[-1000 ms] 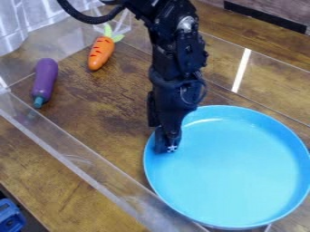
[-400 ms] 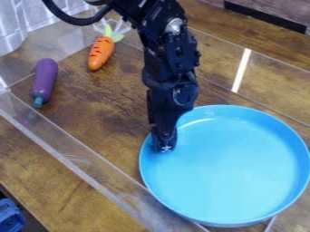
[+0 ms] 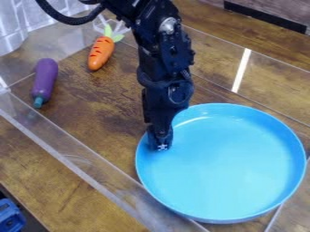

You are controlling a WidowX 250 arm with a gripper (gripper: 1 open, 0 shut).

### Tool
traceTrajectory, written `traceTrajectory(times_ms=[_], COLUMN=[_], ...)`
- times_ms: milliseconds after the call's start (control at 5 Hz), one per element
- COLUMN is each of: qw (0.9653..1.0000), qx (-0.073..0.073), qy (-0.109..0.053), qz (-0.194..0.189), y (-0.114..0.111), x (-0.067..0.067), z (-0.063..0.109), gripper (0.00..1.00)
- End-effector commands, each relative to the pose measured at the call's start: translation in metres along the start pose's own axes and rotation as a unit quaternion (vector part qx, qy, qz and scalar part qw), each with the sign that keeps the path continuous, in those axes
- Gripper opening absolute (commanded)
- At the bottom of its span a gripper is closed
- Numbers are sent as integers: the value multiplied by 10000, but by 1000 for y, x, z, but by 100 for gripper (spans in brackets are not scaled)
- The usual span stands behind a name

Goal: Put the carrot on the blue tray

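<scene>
1. The black gripper (image 3: 160, 140) hangs pointing down over the left inner edge of the large round bright-blue plastic tray (image 3: 242, 168); I cannot tell how far its jaws are parted, and nothing shows between them.
2. The small orange toy carrot (image 3: 101, 51) lies on the wooden table (image 3: 85, 118), well away from the tray.
3. A purple toy eggplant (image 3: 45, 80) lies left of it.

Black jointed arm (image 3: 159, 63), looping cable (image 3: 72, 15)

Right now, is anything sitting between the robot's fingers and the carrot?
No. In the camera view, only bare wooden tabletop lies between the gripper, at the blue tray's left edge, and the carrot.
</scene>
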State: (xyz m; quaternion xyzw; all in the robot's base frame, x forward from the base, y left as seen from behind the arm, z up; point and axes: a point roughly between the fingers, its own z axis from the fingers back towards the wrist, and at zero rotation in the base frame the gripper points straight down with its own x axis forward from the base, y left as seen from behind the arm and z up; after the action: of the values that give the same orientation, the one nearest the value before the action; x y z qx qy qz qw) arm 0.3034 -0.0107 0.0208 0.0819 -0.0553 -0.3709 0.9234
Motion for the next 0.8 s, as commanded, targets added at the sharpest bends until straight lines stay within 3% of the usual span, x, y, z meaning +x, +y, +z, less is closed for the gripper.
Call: traceTrajectory(times_ms=[0, 200, 400, 600], qw=[9995, 9995, 9996, 9995], qx=[-166, -168, -152, -138], qy=[241, 231, 234, 209], qz=[-72, -97, -61, -180], y=[-11, -14, -17, -11], x=[-2, 6, 11, 13], z=[-10, -5, 1, 8], gripper=[0, 0, 100, 100])
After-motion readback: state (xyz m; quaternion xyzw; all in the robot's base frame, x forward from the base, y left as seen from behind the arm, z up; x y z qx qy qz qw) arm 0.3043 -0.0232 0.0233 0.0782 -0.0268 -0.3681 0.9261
